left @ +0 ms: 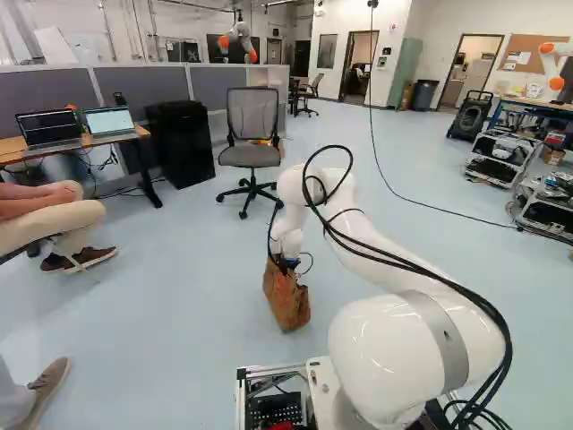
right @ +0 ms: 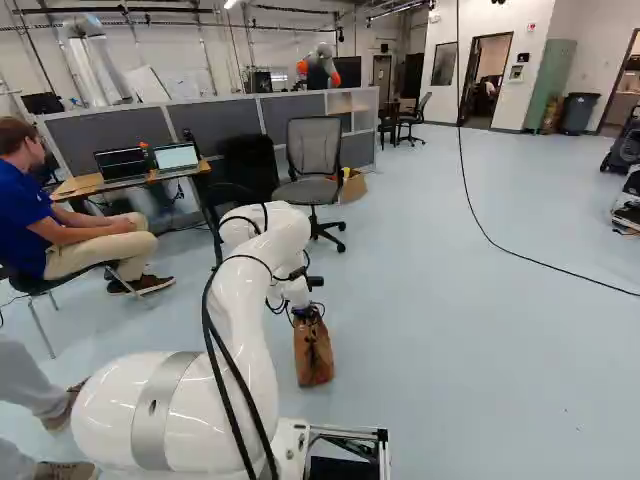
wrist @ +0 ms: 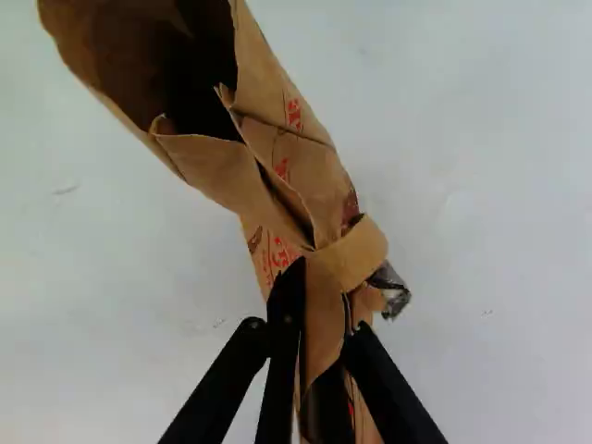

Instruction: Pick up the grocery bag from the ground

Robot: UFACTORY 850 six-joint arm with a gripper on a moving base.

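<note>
Right base view is showing me the gripper [right: 306,312] hanging nose-down at the far end of my arm [right: 240,320], meeting the top of the brown paper bag [right: 314,355]. From the wrist view I'm reading the gripper [wrist: 319,296] as closed onto the bag: its two black fingers are standing near each other, pinching folded paper from both sides. A paper strap [wrist: 356,254] is crossing just ahead of the fingertips, and the bag's dark mouth is gaping farther ahead. Something dark and shiny is poking out beside the strap.

Both base views are placing the bag ahead of the base, below the wrist, its body leaning slightly in the left base view. I'm not able to tell whether its bottom is touching the floor [left: 206,287].

Going outward, the wrist is dropping steeply from the bent forearm. The elbow is riding high, with black cables [left: 416,266] looping above it and running back down the arm. The upper arm is sloping back toward me to the big shoulder joint, which is sitting low, over the metal frame of the base [left: 269,374]. Past the arm, an office chair [left: 251,155] is standing near the grey partition [left: 215,88].
</note>
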